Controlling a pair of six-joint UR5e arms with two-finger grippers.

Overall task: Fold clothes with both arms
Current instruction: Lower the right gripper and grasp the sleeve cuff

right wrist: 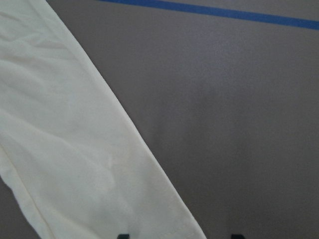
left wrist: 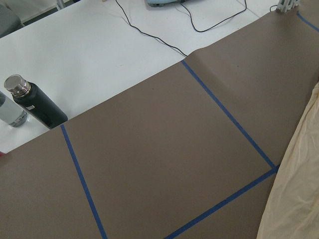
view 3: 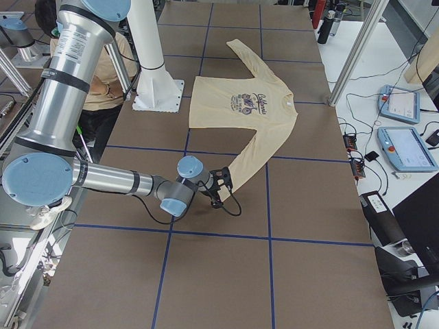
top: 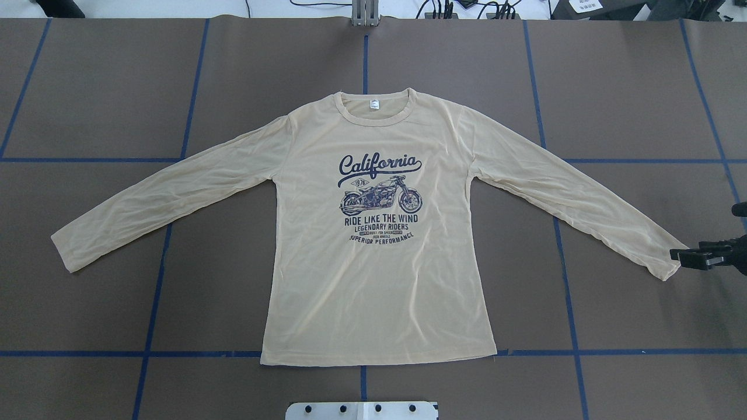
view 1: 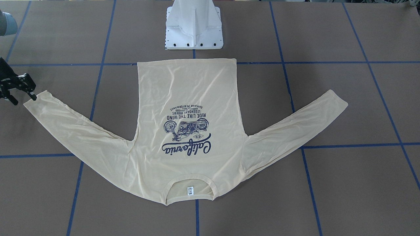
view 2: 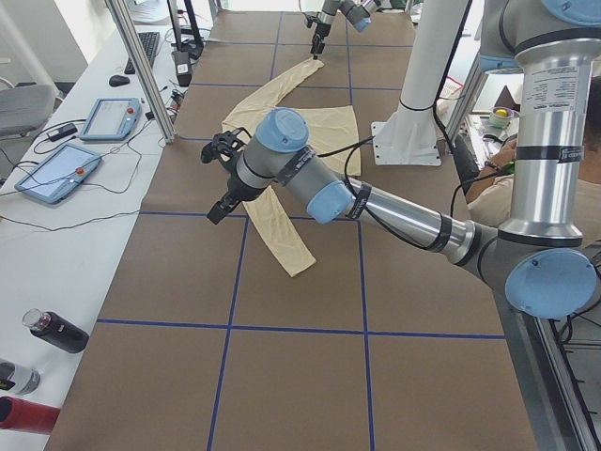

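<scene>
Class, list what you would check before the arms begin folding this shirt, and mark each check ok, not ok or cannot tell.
1. Shirt flat, print up: ok.
2. Sleeves spread, not crossed: ok.
3. Right gripper at right cuff: ok.
4. Right gripper open: ok, fingertips apart in its wrist view.
5. Left gripper at left cuff: not ok, it hangs off to the side.
6. Left gripper open: cannot tell.
</scene>
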